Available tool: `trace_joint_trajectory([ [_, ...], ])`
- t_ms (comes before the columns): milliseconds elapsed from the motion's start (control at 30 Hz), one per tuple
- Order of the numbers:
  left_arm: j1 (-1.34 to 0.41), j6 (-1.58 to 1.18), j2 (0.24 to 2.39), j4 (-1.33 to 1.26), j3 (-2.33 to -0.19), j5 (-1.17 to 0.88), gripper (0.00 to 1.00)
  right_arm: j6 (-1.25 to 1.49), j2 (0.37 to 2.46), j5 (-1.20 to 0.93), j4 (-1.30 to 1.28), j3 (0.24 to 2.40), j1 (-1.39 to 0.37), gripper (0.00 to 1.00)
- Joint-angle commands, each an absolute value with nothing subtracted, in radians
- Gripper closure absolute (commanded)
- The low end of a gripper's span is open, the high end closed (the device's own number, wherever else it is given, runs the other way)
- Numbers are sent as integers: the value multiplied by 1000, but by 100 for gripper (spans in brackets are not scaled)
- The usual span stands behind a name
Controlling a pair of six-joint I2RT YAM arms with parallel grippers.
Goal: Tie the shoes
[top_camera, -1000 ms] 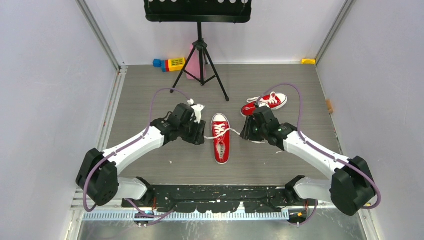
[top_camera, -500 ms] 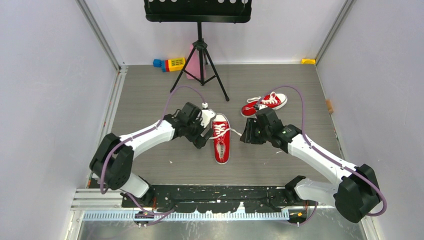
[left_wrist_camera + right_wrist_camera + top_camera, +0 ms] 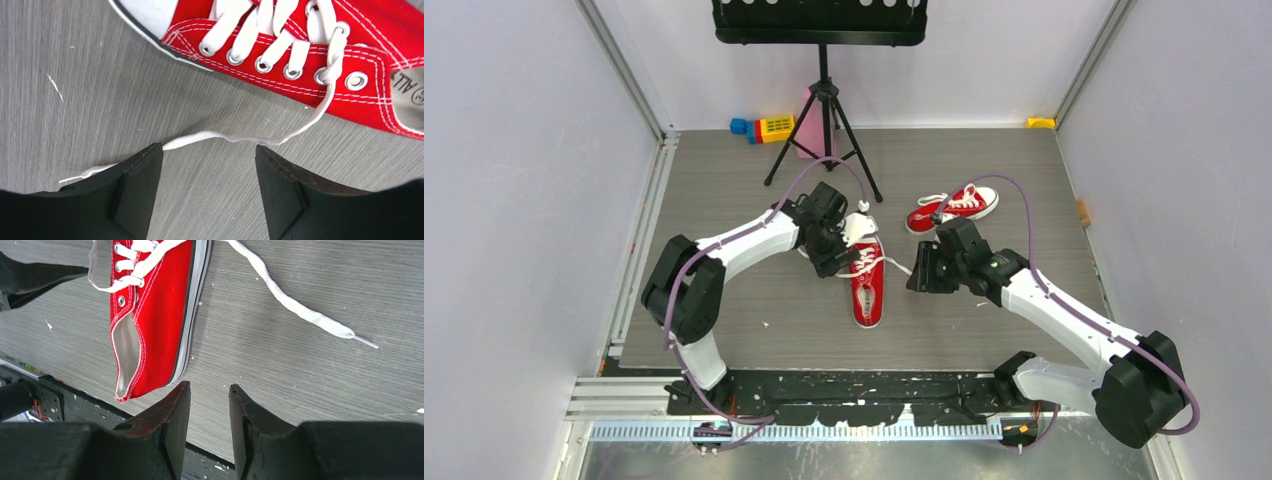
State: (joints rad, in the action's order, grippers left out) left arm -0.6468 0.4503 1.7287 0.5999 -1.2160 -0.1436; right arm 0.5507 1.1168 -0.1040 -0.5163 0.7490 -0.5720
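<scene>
the only writing that reads is on the near red canvas low-top sneaker (image 3: 300,45) with white laces. in the left wrist view the pale lining inside its opening (image 3: 407,95) bears black letters beginning "all", cut off by the frame edge. that view also shows the row of metal eyelets and one loose white lace end (image 3: 210,134) trailing from the eyelet below the top one across the table to the left tool (image 3: 209,150). its fingers stand wide apart above the lace and grip nothing.

the right wrist view shows the same sneaker's open heel and white rubber sole, and the other loose lace end (image 3: 295,307) lying flat. the right tool (image 3: 209,387) has its fingers parted by a narrow gap with nothing between them.

only the top view takes in the second red sneaker (image 3: 954,206), farther back on the right and apart from the first. the first lies mid-table between the two tools, toe pointing away from the arm bases.

the table (image 3: 724,200) is grey wood-grain board closed in by pale lilac walls. a black music stand on a tripod (image 3: 819,22) and coloured toy blocks (image 3: 769,128) sit at the back.
</scene>
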Motion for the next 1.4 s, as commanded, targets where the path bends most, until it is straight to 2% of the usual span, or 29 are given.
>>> trace_joint_trajectory([
  [0,-623,583,1770,725,-1292,-208,32,518,1078,-112,-561,801,-571,60],
  [67,-620,601,1794,742,-1296,-217,33,515,1080,-106,-563,798,-571,60],
  [200,-599,604,1851,750,-1326,-219,46,521,1099,-116,-563,801,-569,61],
  [333,-592,618,1894,775,-1342,-242,45,533,1116,-122,-548,795,-569,61],
  [600,-592,582,1988,733,-1393,-168,53,546,1152,-118,-527,796,-569,62],
  [667,-592,573,1997,744,-1413,-187,60,551,1161,-114,-520,795,-568,62],
  [833,-594,529,1950,715,-1382,-192,93,568,1170,-117,-495,792,-569,62],
  [900,-594,494,1911,719,-1377,-196,100,569,1174,-121,-492,795,-569,62],
  [1233,-606,216,1647,567,-1173,-295,100,551,1212,-162,-462,856,-569,63],
  [1367,-606,115,1524,424,-1019,-317,100,542,1257,-279,-379,877,-570,66],
])
